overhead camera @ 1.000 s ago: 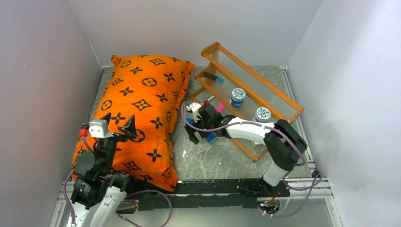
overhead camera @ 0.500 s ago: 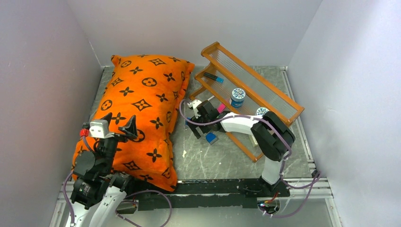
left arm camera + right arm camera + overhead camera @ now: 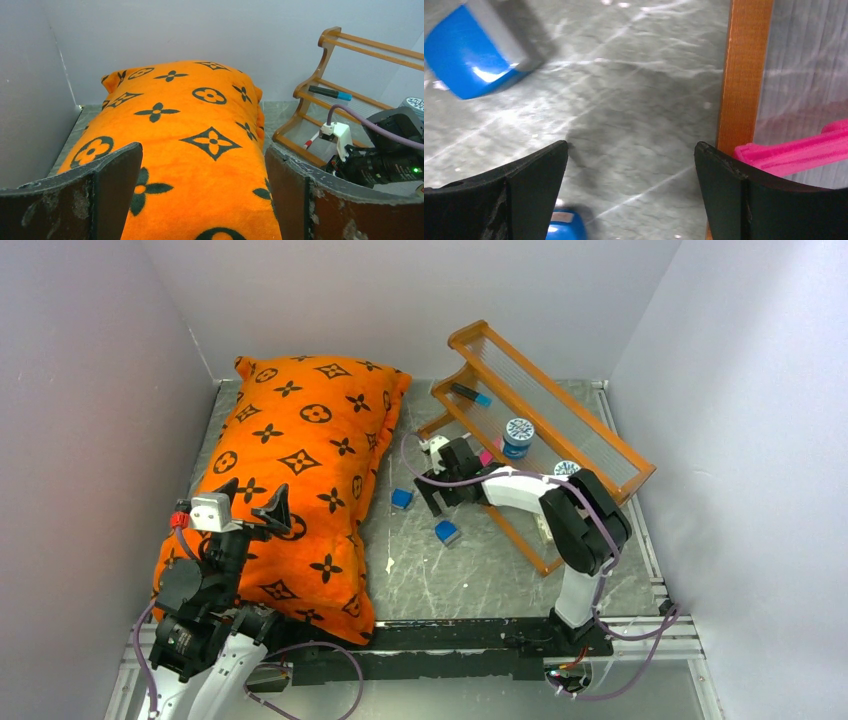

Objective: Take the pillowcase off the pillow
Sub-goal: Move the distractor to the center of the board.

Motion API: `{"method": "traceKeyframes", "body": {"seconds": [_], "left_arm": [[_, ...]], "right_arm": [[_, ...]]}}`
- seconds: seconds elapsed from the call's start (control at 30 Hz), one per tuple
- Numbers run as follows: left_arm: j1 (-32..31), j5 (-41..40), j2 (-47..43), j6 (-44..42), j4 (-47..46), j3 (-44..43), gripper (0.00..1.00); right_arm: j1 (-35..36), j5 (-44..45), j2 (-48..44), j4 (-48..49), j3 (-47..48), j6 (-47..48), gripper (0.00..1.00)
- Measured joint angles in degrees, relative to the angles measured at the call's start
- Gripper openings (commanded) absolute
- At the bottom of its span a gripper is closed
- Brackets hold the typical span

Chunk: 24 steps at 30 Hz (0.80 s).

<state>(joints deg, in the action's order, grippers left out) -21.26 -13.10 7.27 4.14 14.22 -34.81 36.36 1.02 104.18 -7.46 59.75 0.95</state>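
- On the left half of the grey table [image 3: 470, 580], the pillowcase [image 3: 295, 475] lies plump and filled. Its long axis runs from the near-left corner away to the back wall, with the far end leaning slightly right. One ruffled edge faces the wooden rack [image 3: 545, 390].
- The left gripper [image 3: 250, 502] stands spread wide and empty over the near end of the orange fabric. Whether its fingers [image 3: 117, 170] brush the cloth cannot be told.
- The left arm is folded close above its base, wrist raised, pointing along the pillowcase's length.
- The right gripper [image 3: 440, 502] is also spread wide and holds nothing. It sits low over bare table, just beside the rack's orange rail [image 3: 744, 75], with two blue blocks [image 3: 401, 499] nearby.
- The right arm rises from its base, bends at the elbow and reaches left towards the table's centre.
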Motion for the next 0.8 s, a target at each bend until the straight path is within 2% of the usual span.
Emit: {"method": "traceKeyframes", "body": {"seconds": [0.8], "left_arm": [[-0.74, 0.0, 0.0, 0.0, -0.07, 0.22, 0.97]], "right_arm": [[-17.22, 7.26, 2.8, 1.88, 3.63, 4.15, 1.0]]}}
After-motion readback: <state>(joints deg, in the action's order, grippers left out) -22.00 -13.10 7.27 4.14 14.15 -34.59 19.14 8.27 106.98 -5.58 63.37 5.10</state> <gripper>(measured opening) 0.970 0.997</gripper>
